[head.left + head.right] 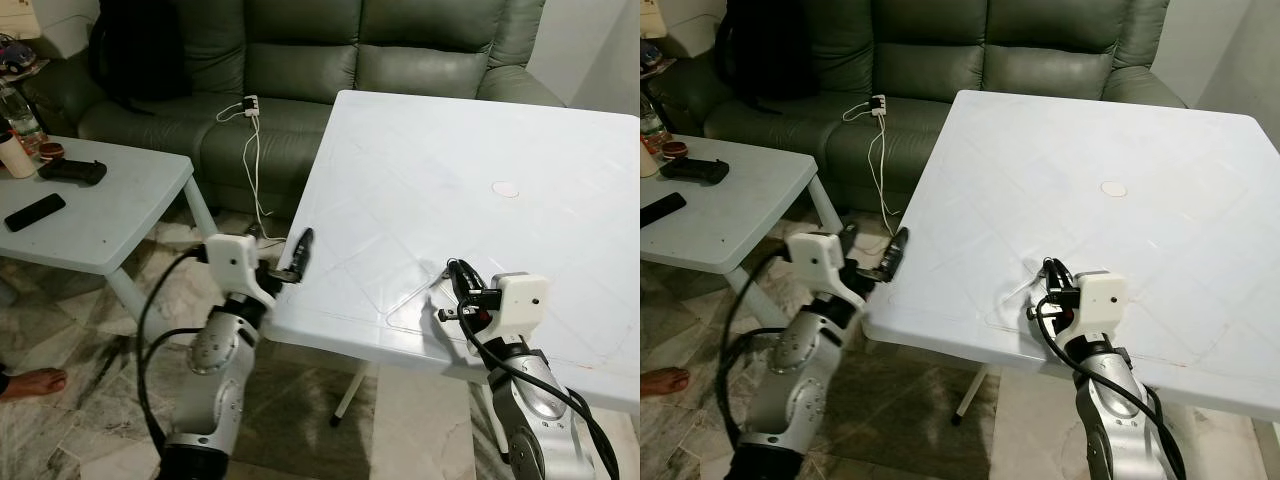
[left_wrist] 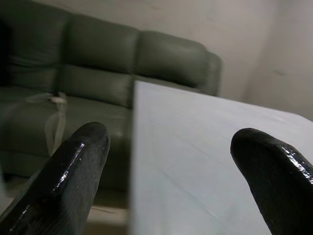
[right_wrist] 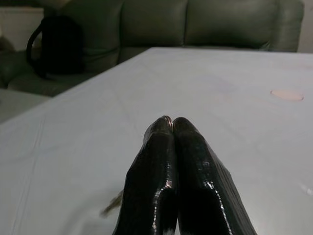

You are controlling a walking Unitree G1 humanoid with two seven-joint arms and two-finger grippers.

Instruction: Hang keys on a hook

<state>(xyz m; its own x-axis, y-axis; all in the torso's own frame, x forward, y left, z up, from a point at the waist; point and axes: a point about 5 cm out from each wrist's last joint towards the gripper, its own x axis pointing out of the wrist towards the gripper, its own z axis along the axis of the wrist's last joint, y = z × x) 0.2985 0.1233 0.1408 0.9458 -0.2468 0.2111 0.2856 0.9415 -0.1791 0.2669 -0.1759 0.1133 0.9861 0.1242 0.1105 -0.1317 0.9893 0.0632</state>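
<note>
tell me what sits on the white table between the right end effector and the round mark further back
Nothing: in the left eye view the white table is bare between the right end effector and the round mark.

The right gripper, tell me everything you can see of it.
The right gripper has two long, glossy black fingers pressed shut, with a thin metal ring, maybe a key ring, pinched at their tips. Something small dangles blurred below. It hovers low over the near edge of the white table, on a white wrist block with black cables.
</note>
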